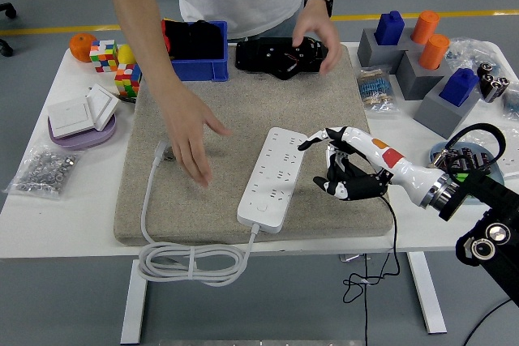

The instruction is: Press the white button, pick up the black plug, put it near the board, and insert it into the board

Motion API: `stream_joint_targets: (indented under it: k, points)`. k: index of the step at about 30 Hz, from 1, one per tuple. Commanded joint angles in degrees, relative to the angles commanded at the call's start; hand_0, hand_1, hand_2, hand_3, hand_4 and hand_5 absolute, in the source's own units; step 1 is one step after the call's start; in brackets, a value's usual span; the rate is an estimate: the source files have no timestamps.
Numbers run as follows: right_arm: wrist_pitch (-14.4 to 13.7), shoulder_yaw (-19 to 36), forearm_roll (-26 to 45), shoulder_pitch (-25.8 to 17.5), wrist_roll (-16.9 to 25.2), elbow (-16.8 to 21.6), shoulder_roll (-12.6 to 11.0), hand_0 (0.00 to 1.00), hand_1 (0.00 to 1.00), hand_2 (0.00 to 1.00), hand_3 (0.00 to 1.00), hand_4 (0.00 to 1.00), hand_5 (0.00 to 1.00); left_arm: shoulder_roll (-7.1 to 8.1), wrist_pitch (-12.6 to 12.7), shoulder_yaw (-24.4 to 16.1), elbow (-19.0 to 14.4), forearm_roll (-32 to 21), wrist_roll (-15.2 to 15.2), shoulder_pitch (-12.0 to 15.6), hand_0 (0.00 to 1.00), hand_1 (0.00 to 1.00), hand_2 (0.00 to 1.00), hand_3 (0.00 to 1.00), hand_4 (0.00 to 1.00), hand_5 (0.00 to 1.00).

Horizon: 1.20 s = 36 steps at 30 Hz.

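The right hand point(340, 169) sits at the centre right of the frame, its fingers curled down over the black plug point(347, 184), which is mostly hidden beneath them, so a firm grasp cannot be confirmed; one white finger points left, with its tip at the right edge of the white power strip point(274, 177). The plug lies on the grey mat point(243, 103), just right of the strip, and its thin black cord point(381, 257) drops over the bench's near edge. The strip lies slightly tilted on the mat's middle, its white button point(259, 207) near its lower end, and a thick white cable point(190, 263) loops from that end below the bench edge and runs up the mat's left side to a white plug point(162, 150). A person stands at the top of the frame: one hand point(193, 131) reaches down over the mat with fingers spread, just right of the white plug, and the other hand point(318, 36) rests on a black device point(276, 56) at the mat's far edge. On the white bench point(73, 192), a blue bin point(203, 58), colourful cubes point(109, 58) and an orange point(82, 44) sit at the upper left, a white switch point(81, 111) on a purple disc below them, and grey blocks with blue and orange pegs point(422, 54) at the upper right.
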Motion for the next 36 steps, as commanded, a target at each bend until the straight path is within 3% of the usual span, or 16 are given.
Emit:
stream_joint_targets:
  k: [3,4,14,36]
  points:
    - [1.4,-2.6,-2.6,0.8,-1.2,-1.9,0.6,0.002,0.002,0.058,0.649,0.234,0.002,0.04,0.0,-0.2,0.0,0.3,0.2,0.1,0.739,0.720,0.694,0.764,0.688,0.290]
    - [1.7,-3.2,-3.4,0.9,-1.4,-2.3,0.7,0.002,0.002,0.055,0.673,0.164,0.002,0.04,0.0,-0.3,0.0,0.3,0.2,0.1,0.739,0.720,0.695,0.764,0.687,0.290]
    - [1.9,-7.5,-5.5,1.6,-1.6,-3.9,1.1,0.002,0.002,0.055,0.666,0.185,0.002,-0.10,0.0,-0.4,0.0,0.5,0.3,0.2,0.739,0.720,0.695,0.764,0.686,0.289]
    - [-2.3,-8.3,-14.6,2.7,1.5,-9.1,1.8,0.002,0.002,0.055,0.656,0.160,0.002,-0.16,0.1,-0.3,0.0,0.6,0.4,0.1,0.739,0.719,0.695,0.764,0.686,0.289]
